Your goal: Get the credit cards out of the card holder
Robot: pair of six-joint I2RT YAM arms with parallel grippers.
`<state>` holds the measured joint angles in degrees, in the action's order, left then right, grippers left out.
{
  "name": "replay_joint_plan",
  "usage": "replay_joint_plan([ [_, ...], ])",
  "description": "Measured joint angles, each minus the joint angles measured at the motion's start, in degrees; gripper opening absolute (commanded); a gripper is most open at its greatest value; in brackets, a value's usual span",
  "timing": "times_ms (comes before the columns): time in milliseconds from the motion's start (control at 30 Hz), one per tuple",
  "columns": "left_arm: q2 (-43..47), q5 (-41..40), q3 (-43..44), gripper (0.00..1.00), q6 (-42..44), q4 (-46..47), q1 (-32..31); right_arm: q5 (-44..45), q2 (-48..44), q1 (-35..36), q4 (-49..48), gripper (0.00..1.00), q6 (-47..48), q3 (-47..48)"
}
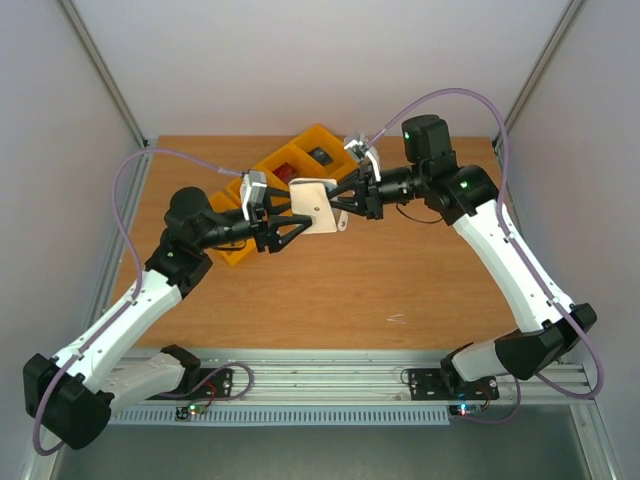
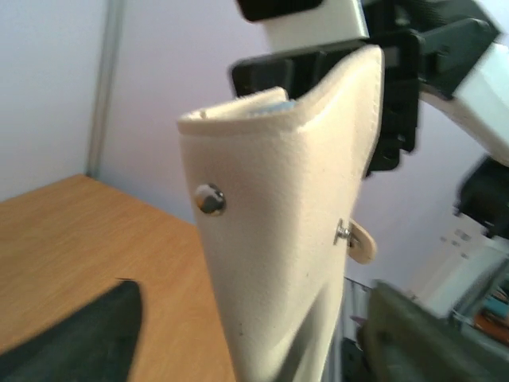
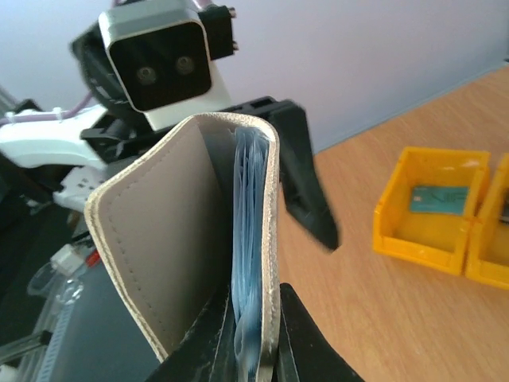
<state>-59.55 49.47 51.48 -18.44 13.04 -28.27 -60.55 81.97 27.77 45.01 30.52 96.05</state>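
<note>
Because the card holder (image 1: pixel 315 203) is soft and bendy, it will likely fold if it is squeezed in the wrong spot. I think the firm folded edge is the best place to hold it. It hangs in the air in the middle of the top view, above the table (image 1: pixel 400 280).

The right gripper (image 3: pixel 254 338) is pinched tight on the end of it, at the bottom of the right wrist view. Inside, thin bluish edges (image 3: pixel 248 231) show. They may be cards or pockets; I cannot tell. Cards are thin, stiff and slick, so a pinch on an edge that pokes out should work best.

The left gripper (image 2: pixel 254 330) has its jaws apart. The holder is between them and they look clear of it.

In the upper middle of the top view sit yellow bins (image 1: pixel 238 255). One holds a flat red thing (image 1: pixel 284 172) and the next a flat dark thing (image 1: pixel 320 155).
</note>
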Motion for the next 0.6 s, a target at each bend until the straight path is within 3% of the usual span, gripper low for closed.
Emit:
replay_joint_plan([
  [133,0.72,-10.56,-1.97,0.99,-1.2,-0.37,-0.04,8.02,0.04,-0.07,0.28,0.01,-2.82,-0.59],
  [333,1.25,-27.06,-4.79,0.94,0.07,-3.76,-0.02,37.09,2.58,2.23,5.33,0.01,-11.3,0.85],
  [467,1.22,-31.34,-5.49,0.93,4.04,-6.32,-0.07,57.31,7.23,10.54,9.14,0.01,-15.43,4.48],
  [600,1.22,-32.41,-5.55,0.99,6.88,-7.08,-0.7,67.25,10.21,17.88,9.6,0.01,-17.64,6.36],
])
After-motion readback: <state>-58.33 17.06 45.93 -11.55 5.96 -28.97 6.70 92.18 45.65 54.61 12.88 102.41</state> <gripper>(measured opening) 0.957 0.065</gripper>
